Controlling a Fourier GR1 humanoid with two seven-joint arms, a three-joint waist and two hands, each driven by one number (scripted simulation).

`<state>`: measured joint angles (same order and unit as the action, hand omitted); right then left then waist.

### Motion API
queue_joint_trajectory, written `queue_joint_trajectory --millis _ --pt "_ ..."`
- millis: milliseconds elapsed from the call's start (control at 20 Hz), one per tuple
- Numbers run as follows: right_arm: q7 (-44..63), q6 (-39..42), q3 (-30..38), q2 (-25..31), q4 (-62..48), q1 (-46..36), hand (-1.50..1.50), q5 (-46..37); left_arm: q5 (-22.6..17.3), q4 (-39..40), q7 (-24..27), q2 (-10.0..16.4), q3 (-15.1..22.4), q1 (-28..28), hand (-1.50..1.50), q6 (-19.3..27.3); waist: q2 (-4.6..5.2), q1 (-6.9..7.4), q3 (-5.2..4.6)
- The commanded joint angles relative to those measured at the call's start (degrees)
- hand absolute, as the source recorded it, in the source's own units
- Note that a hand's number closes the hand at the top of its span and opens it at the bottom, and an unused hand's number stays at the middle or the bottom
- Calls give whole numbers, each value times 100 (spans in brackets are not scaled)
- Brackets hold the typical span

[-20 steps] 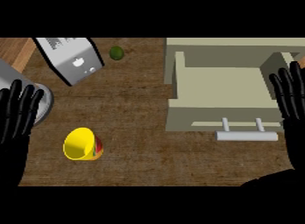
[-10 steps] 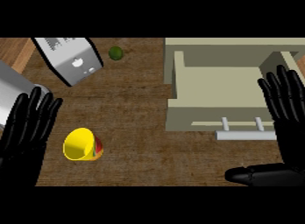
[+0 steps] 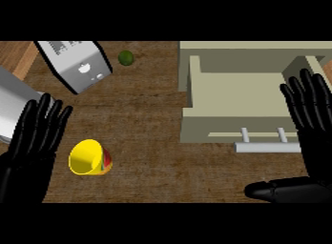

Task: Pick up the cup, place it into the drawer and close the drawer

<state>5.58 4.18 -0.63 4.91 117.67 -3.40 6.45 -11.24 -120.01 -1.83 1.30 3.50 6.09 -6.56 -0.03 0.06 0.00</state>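
Fingers of the left robot hand (image 3: 22, 164) are straight and slightly fanned, pointing away from the robot, with the palm turned down over the left part of the wooden counter (image 3: 148, 119). It grips nothing. The yellow cup (image 3: 89, 157) stands upright just to the right of this hand, its open mouth facing up and a red and green patch showing on its right side. A narrow strip of counter shows between the hand and the cup.

The right robot hand (image 3: 322, 143) is also open, its fingers (image 3: 306, 97) straight and a little apart. They reach over the right end of the open beige drawer (image 3: 229, 129). Its thumb (image 3: 288, 189) sticks out to the left, low in the view and below the drawer's pale handle (image 3: 267, 147). This hand holds nothing either.

The cup is well apart from the drawer, out on the counter to the lower left of it. A grey toaster-like box (image 3: 74, 64) and a small green fruit (image 3: 126, 57) sit further back. A large grey appliance (image 3: 3, 107) fills the left edge behind the left robot hand.
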Motion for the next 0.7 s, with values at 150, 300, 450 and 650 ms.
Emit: queue_joint_trajectory --millis 150,300,450,650 --pt "174 -86 -18 -78 -36 -246 -150 -122 174 -328 -602 -60 68 -108 -150 352 -1 4 1" --pt "-30 -1 118 -59 -273 -271 -150 -62 -69 95 -168 39 -210 66 -150 73 1 4 0" --pt "140 26 192 -33 106 -89 -150 106 170 634 575 -2 -175 423 -150 -129 -1 -1 -1" --pt "29 -56 51 -128 151 -12 -150 -140 216 773 214 -12 -157 181 -150 1 0 -9 0"
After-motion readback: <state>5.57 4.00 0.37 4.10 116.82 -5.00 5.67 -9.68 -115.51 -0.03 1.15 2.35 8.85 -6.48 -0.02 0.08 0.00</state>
